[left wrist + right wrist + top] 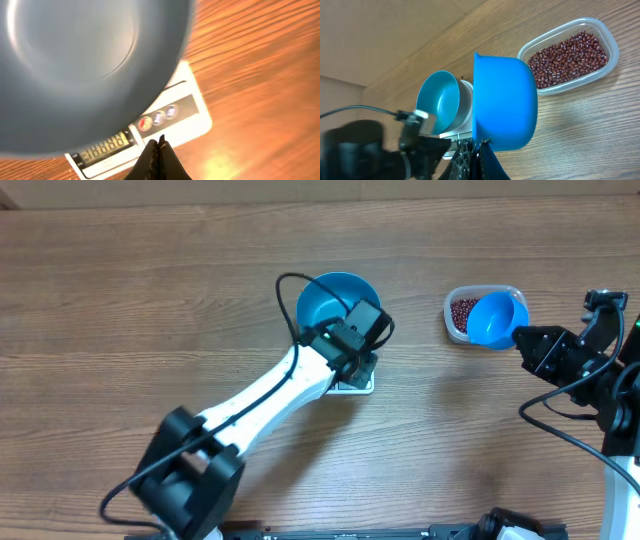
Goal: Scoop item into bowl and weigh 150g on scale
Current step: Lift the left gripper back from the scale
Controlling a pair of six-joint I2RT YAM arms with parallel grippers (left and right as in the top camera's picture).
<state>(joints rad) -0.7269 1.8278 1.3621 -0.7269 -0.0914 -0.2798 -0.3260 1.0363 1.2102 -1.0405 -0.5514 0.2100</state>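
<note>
While the left gripper (pixel 158 149) hangs just above the display edge of the scale (pixel 197 125), fingers pressed together on nothing, the bowl (pixel 330 295) sits upright on that scale, mid-table. The display edge faces the robot's side. Off to the right, the right gripper (pixel 479 149) is clamped on the handle of a scoop (pixel 497 320). The handle points right, and the cup is over the tub (pixel 610 45) of beans (pixel 570 52), whose long side runs left to right.
</note>
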